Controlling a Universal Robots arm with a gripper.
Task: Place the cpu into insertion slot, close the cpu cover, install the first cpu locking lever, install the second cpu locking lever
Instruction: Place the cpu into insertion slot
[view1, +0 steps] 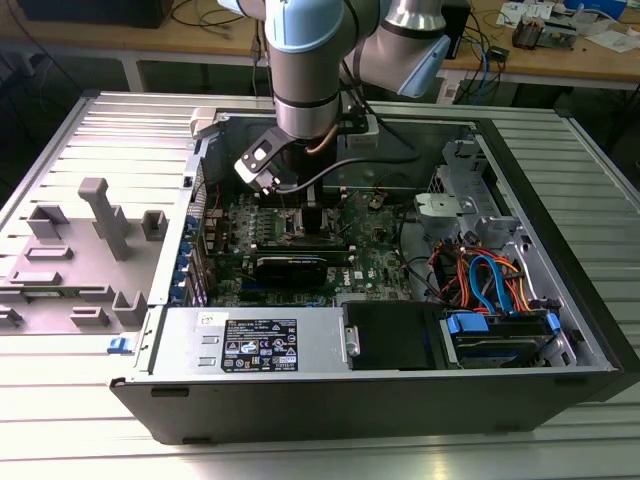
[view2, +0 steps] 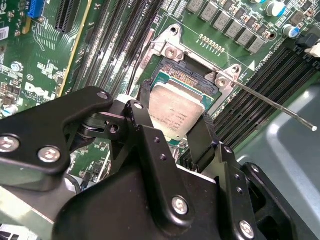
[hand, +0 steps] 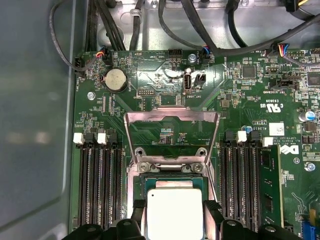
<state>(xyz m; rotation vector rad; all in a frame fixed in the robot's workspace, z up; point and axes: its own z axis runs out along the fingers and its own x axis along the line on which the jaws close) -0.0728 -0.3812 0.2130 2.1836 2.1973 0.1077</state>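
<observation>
the gripper (hand: 174, 206) is clamping the cpu (view2: 176, 112) by two opposite edges, holding it just over the insertion slot (view2: 186, 81) on the green board (view2: 45, 60). the cpu cover (hand: 170, 116) is standing flipped open beside the slot, and one locking lever (view2: 272, 99) is sticking out free.

Silver-blue arm (view1: 305, 80), black end effector (view2: 176, 107)
</observation>
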